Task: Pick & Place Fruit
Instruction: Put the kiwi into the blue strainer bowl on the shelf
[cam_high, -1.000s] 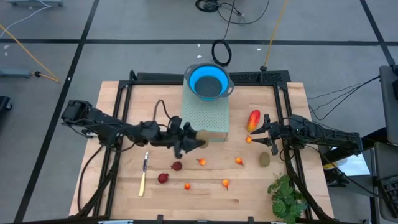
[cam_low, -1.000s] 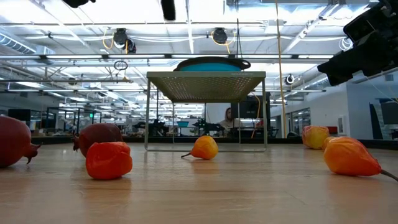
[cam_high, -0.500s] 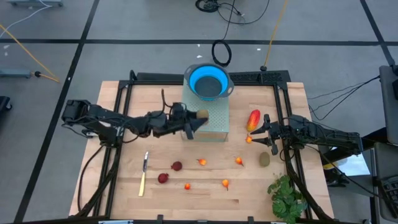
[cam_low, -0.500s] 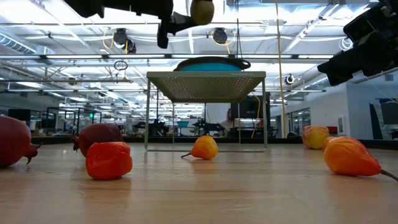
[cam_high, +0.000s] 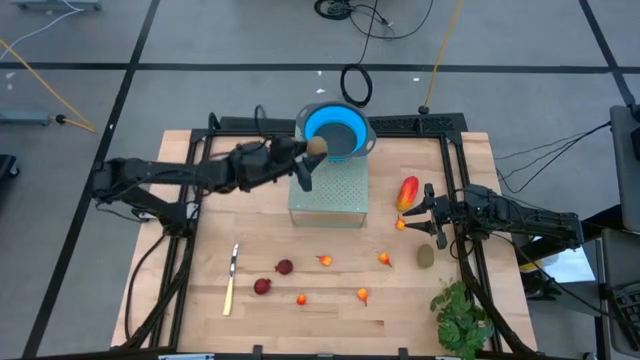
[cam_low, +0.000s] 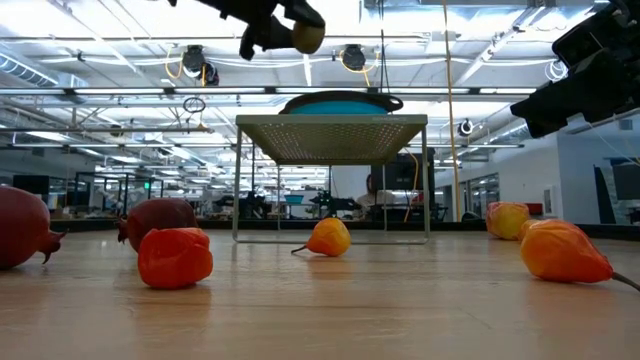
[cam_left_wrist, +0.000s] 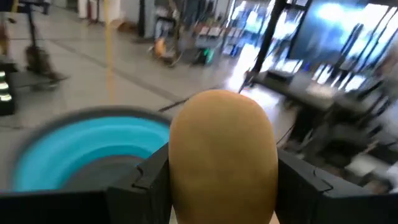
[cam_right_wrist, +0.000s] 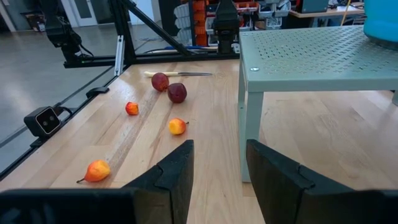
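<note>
Small orange fruits (cam_high: 362, 295) and dark red round ones (cam_high: 262, 286) loose on wooden table (cam_high: 200, 300). Right gripper (cam_high: 424, 222) raised well above table at right, fingers apart, empty. Left gripper (cam_high: 310, 160) clamped on brownish-olive oval fruit (cam_high: 317, 148), raised at rim of blue round bowl (cam_high: 336, 131).

No readable text, labels, brands, nos. or signs in any view.
</note>
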